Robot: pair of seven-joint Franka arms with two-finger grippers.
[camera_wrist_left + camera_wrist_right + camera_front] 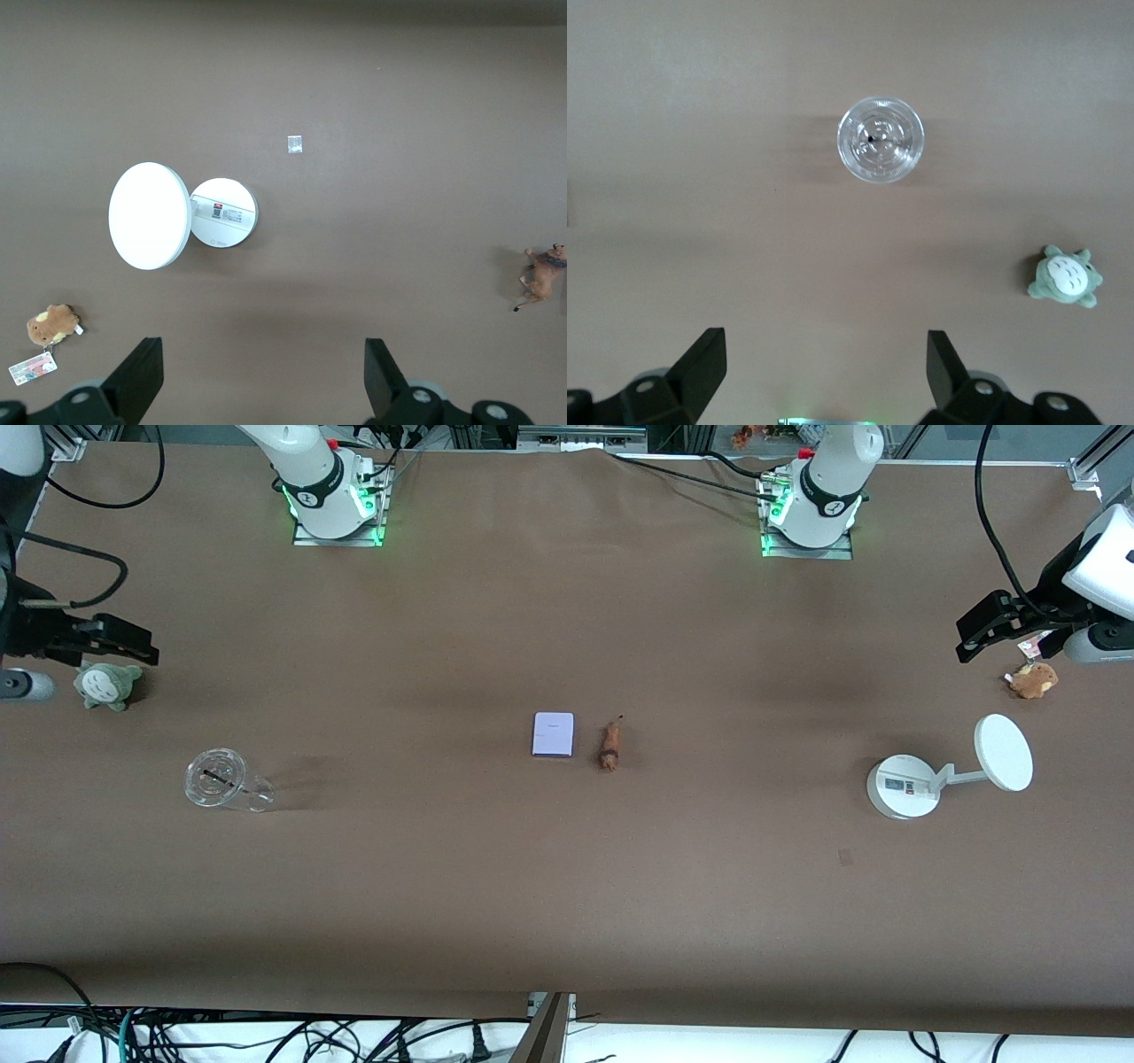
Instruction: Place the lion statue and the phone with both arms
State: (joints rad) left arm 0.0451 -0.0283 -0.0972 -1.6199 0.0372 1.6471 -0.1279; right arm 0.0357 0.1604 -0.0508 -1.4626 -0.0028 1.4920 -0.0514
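Phone [553, 734] beside lion statue [609, 746], both grippers' fingers [142, 372] [704, 359] spread, aloft.

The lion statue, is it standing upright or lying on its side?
Standing upright. The lion statue stands on the table beside the phone, legs down.

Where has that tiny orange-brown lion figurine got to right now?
In the front view, the tiny orange-brown lion statue stands on the brown table's middle, close beside the flat pale-lavender phone on the side toward the left arm's end, untouched by either gripper.
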